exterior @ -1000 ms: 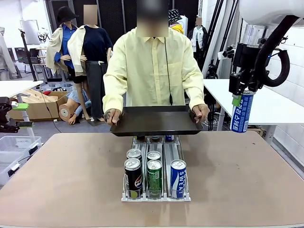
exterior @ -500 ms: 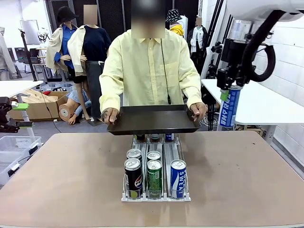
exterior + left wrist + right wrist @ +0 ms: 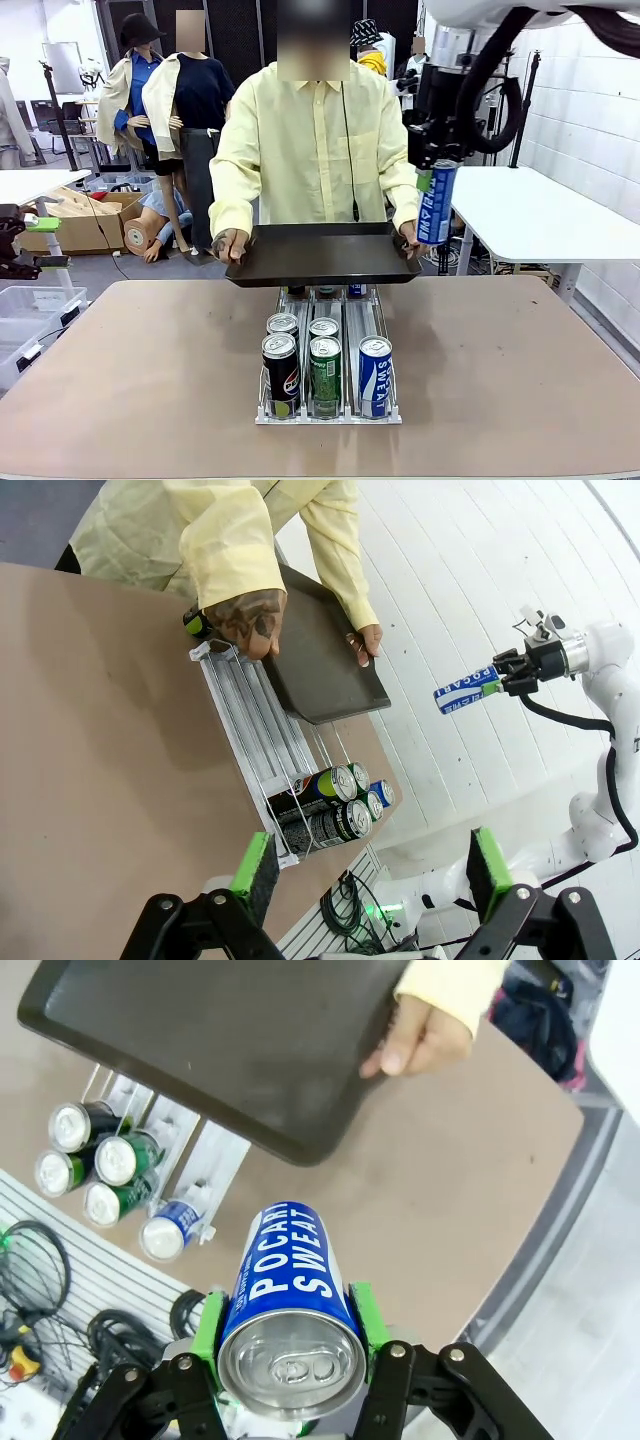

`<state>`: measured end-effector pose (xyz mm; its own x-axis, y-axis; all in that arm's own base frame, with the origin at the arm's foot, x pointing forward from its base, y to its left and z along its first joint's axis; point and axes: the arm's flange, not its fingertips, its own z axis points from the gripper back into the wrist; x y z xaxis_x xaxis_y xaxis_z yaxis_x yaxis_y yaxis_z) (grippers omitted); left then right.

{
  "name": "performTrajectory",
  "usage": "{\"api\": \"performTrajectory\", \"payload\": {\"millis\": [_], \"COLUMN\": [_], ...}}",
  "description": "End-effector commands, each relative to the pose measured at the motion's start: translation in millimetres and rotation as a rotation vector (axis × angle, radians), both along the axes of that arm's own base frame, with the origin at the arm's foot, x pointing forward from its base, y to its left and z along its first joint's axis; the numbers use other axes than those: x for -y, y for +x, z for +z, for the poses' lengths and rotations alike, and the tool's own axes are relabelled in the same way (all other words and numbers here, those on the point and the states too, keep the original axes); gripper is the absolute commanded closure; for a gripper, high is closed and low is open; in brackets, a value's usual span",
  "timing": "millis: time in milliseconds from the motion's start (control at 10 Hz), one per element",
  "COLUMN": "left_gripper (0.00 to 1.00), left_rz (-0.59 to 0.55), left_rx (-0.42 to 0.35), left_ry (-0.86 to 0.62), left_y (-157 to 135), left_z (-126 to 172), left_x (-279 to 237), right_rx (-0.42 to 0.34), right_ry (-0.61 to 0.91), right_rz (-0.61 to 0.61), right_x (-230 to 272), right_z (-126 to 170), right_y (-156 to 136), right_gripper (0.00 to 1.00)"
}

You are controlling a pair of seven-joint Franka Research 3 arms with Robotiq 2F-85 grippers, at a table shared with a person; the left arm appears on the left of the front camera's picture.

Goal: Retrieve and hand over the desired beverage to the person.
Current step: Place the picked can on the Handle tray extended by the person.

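Your right gripper [image 3: 428, 180] is clamped on the blue can [image 3: 437, 208], holding it upright in the air near the tray [image 3: 320, 255] the person [image 3: 315, 140] holds out; your left gripper [image 3: 368, 865] hangs wide open above the table [image 3: 100, 730]

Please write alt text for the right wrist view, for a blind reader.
The right gripper holds a blue Pocari Sweat can, top toward the camera. Beyond it, a person's hand holds a dark tray above a rack of cans on the table.
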<state>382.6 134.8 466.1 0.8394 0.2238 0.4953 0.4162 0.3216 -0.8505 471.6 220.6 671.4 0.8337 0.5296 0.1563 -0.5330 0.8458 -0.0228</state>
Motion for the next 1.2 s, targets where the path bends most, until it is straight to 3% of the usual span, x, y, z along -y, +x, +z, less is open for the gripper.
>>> {"api": "performTrajectory", "payload": {"millis": [0, 300, 1100], "left_gripper": [0.00, 0.00, 0.00], "left_rz": [0.005, 0.005, 0.005], "left_rx": [0.004, 0.004, 0.004], "left_ry": [-0.019, -0.019, -0.019], "left_y": [-1.3, -1.3, -1.3], "left_z": [1.2, 1.2, 1.2], "left_x": [-0.5, -0.5, -0.5], "right_rx": [0.009, 0.018, 0.003], "right_ry": [-0.028, -0.019, -0.025], "right_rz": [-0.010, 0.001, 0.029], "right_x": [-25.0, -59.2, -101.7], "right_z": [-0.1, -29.5, -65.5], "right_y": [19.6, 42.8, 90.2], "right_gripper": [1.00, 1.00, 1.00]}}
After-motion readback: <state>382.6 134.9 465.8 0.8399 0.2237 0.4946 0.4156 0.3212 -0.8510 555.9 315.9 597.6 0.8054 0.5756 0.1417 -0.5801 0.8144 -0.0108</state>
